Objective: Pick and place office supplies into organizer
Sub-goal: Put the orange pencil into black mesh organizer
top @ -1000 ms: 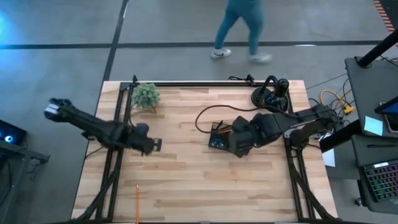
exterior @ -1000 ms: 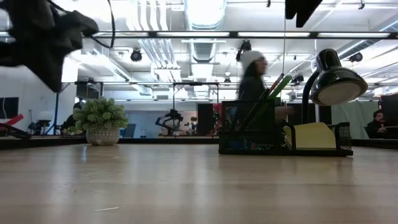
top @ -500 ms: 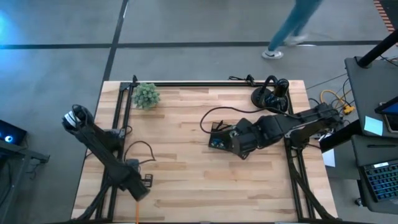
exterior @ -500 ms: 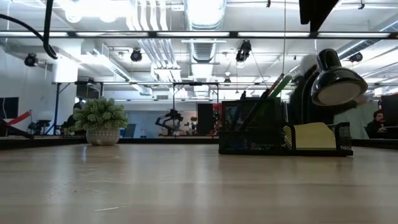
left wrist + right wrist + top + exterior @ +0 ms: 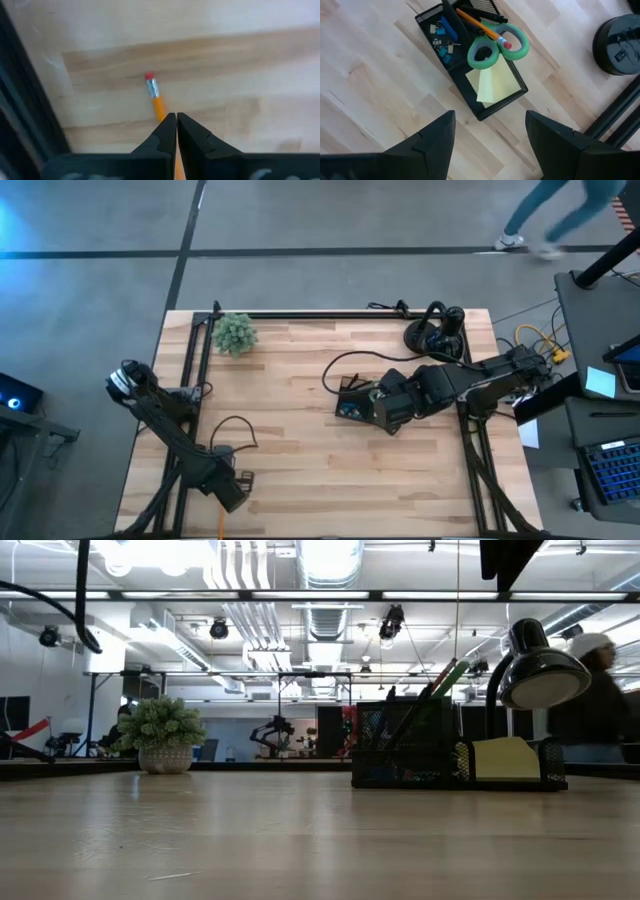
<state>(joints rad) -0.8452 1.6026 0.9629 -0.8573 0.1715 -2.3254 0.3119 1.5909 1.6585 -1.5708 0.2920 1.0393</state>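
Note:
An orange pencil [image 5: 158, 104] with a red eraser lies flat on the wood near the table's near-left corner; its end shows in the high view as well, pencil [image 5: 219, 527]. My left gripper [image 5: 176, 118] is shut and hangs right over the pencil's shaft, left gripper [image 5: 236, 488]. The black organizer [image 5: 470, 75] holds green-handled scissors [image 5: 495, 46], another pencil, blue clips and a yellow pad [image 5: 495, 82]. My right gripper [image 5: 490, 131] stands open above the organizer [image 5: 350, 402]. My left gripper comes at the pencil's shaft [image 5: 161, 111] from above with shut fingers lined up along it. Whether the fingertips touch the pencil I cannot tell, since they cover that spot. The pencil lies flat on the table.
A potted plant [image 5: 235, 333] stands at the far-left corner and a black desk lamp [image 5: 436, 332] at the far right, behind the organizer. A black frame rail [image 5: 25, 110] runs close beside the pencil. A person walks on the floor beyond the table.
My left arm has swung from the table's left middle toward the near edge and come down over the pencil. The right arm has hardly moved. The person behind the table has walked off to the right.

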